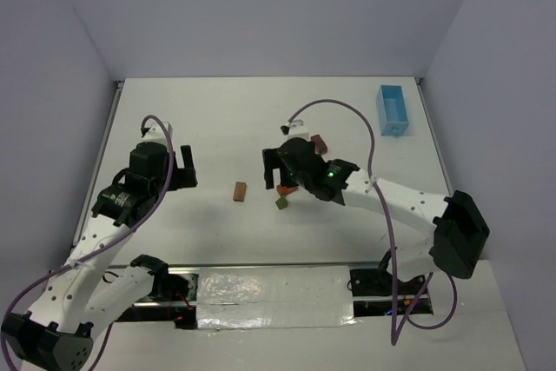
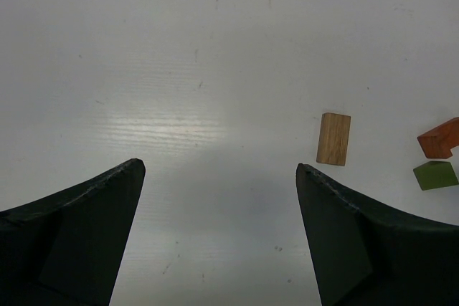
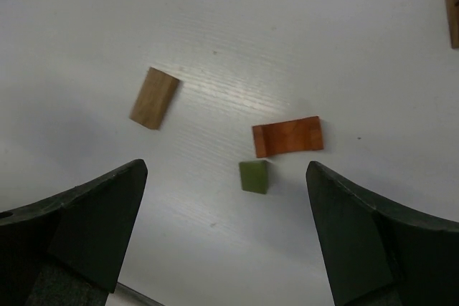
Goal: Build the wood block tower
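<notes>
White table (image 1: pixel 217 119) bears a tan block (image 3: pixel 154 98), orange block (image 3: pixel 287 136), green block (image 3: pixel 254 176); left gripper (image 2: pixel 219 165), right gripper (image 3: pixel 226 163) spread empty.

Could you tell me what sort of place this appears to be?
Probably a robotics lab bench: a white table boxed by plain walls, a left arm and right arm bolted on, small wooden blocks.

1. Looked like a robotics lab test cell: bare white desk (image 1: pixel 226 119) boxed in by plain walls (image 1: pixel 261 15).
2. Left arm (image 1: pixel 91 249) and right arm (image 1: pixel 400 202) were bolted at its near edge, with a loose cable (image 1: pixel 334 102).
</notes>
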### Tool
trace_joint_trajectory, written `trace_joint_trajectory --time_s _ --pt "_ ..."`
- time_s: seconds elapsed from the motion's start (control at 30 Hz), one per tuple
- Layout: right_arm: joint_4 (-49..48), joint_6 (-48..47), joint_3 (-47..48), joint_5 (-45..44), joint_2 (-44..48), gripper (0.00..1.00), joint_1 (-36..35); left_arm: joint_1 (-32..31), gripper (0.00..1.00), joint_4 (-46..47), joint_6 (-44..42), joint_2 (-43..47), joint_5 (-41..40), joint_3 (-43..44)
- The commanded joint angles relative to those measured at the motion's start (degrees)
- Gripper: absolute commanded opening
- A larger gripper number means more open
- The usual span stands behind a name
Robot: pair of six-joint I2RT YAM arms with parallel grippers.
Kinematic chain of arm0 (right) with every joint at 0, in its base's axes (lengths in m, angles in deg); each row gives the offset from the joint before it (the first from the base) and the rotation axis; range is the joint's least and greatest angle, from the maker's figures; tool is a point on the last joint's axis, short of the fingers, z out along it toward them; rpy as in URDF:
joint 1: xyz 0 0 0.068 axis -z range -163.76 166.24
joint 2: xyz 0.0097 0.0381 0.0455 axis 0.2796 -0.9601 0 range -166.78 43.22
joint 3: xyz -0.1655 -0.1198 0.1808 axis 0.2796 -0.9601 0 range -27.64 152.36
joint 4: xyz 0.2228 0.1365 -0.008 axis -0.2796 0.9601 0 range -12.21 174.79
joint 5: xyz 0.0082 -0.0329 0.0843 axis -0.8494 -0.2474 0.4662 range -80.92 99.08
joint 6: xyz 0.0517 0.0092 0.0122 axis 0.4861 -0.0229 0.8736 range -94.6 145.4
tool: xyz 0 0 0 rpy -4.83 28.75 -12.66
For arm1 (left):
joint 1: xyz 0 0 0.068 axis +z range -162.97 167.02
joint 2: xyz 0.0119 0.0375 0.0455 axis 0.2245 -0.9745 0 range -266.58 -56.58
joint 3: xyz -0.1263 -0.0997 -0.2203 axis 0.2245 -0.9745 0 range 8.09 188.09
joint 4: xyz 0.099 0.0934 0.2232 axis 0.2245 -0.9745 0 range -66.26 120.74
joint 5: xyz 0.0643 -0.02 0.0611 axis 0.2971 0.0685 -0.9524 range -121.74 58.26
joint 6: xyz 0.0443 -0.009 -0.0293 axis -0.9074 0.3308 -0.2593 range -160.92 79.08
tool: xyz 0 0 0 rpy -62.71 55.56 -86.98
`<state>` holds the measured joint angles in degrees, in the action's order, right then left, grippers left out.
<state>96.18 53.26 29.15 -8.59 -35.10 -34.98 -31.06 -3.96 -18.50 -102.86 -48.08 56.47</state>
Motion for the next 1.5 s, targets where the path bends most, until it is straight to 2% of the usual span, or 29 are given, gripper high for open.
trace_joint_trajectory --time_s 0.0,0.1,0.23,0.37,0.47,0.57,0.83,1.07,1.3,1.47 --pt "5.2 10.6 10.4 -8.1 -6.6 1.00 -5.9 0.2 1.00 0.8 -0.4 2.1 -3.1 1.4" --pt "10.4 16.5 18.2 -14.2 -16.5 0.99 -10.2 0.6 0.99 0.5 0.5 5.0 -5.5 1.0" --pt "17.6 21.6 28.8 -16.8 -26.0 0.96 -12.7 0.9 1.00 -0.5 2.0 6.4 -9.2 1.3" --pt "21.7 22.1 39.6 -18.6 -36.6 0.82 -14.6 1.0 0.99 -0.4 1.7 5.9 -8.5 1.4" --pt "27.1 24.3 46.6 -19.7 -43.5 0.76 -14.5 1.1 0.99 -0.5 1.5 5.6 -7.9 1.4" --pt "27.7 24.6 49.3 -19.2 -47.3 0.70 -14.4 1.1 0.99 0.1 1.1 6.2 -6.8 1.2" --pt "26.5 26.8 48.3 -19.8 -49.9 0.68 -13.6 1.1 1.00 0.6 0.7 6.7 -5.1 0.9" --pt "22.1 26.5 44.6 -15.1 -51.2 0.58 -11.4 1.1 0.99 0.6 0.6 7.1 -4.8 0.8" --pt "21.4 26.6 43.3 -15.1 -50.7 0.57 -10.7 1.1 0.99 0.7 0.5 7.2 -4.6 0.8" --pt "21.5 26.6 42.8 -15.5 -50.3 0.45 -10.7 1.1 1.00 0.7 0.5 7.4 -4.7 0.9"
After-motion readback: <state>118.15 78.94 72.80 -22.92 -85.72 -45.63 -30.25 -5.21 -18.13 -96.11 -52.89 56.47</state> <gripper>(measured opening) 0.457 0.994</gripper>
